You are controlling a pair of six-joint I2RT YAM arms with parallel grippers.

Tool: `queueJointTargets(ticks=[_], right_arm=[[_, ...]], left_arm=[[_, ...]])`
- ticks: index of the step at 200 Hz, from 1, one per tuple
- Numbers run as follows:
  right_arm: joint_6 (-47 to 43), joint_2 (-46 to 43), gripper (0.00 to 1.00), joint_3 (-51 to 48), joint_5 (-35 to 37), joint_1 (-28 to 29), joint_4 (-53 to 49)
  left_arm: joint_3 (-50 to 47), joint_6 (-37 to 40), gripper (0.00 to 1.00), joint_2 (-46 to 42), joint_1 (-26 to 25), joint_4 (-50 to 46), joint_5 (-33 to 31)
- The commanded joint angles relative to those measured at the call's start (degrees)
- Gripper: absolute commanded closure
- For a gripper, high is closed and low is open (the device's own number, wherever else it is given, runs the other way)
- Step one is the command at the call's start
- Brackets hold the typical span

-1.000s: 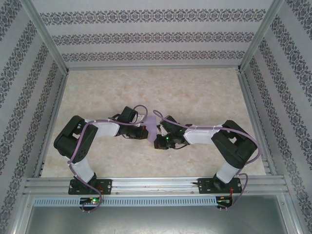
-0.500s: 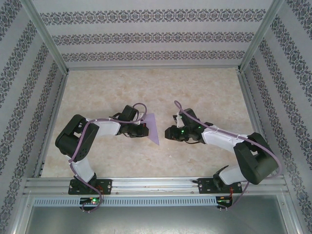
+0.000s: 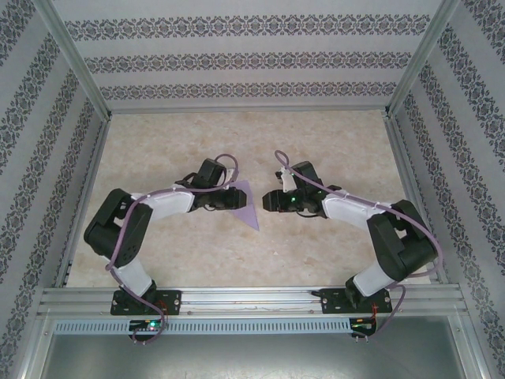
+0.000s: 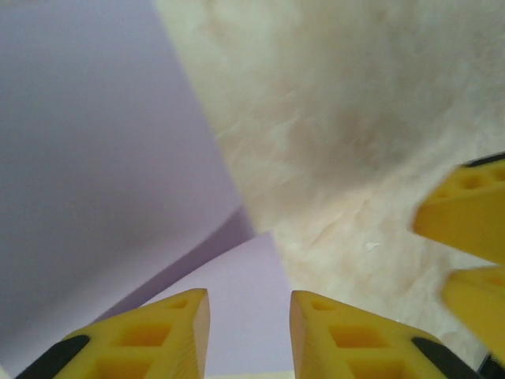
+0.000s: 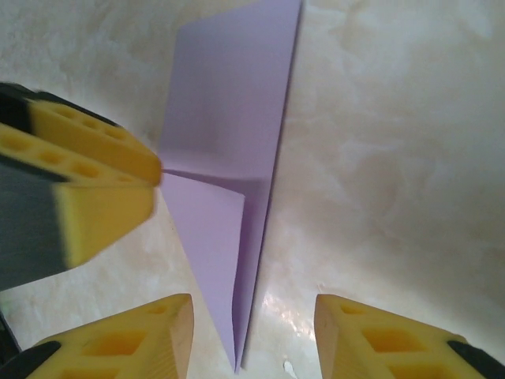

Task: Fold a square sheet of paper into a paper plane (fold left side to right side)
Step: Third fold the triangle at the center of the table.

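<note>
- Jaws of the left gripper stand apart and clamp nothing. A lilac flap of the sheet of paper shows in the gap between its yellow fingers.
- Jaws of the right gripper are parted as well, with nothing between them. In the right wrist view the sheet's narrow tip points down toward the gap, with bare desk on either side of it.
- The sheet lies flat at about the middle of the desk. It is creased into a long pointed shape, with the wide end toward the far edge. The tip points toward the near edge and slightly toward the right edge.
- Seen from above, the left gripper reaches in over the sheet from its left side. The right gripper is just beside the sheet's right side, with a strip of bare desk between them.
- In the right wrist view, the tip of a left finger seems to meet the sheet's left edge where a crease begins. Whether it presses on the paper I cannot tell.
- A smaller folded flap lies over the part nearer the tip, and one long straight edge runs down the side facing the right gripper.
- The two grippers face each other across the sheet, one reaching in from the desk's left edge side and one from its right.
</note>
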Motion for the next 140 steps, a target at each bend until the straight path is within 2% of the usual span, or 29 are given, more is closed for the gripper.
queueJointTargets(ticks=[1, 68, 140], right_arm=[[-4.2, 3.01, 0.55, 3.36, -2.25, 1.2, 1.43], [-6.27, 13.03, 0.55, 10.66, -2.76, 4.51, 1.62], [-4.93, 15.81, 0.6, 11.06, -4.49, 4.7, 2.87]], left_arm=[[0.42, 3.03, 0.66, -4.73, 1.44, -4.75, -3.02], [-3.81, 2.42, 0.64, -9.43, 5.78, -5.09, -4.05], [-4.4, 1.31, 0.63, -8.83, 7.37, -4.98, -3.05]])
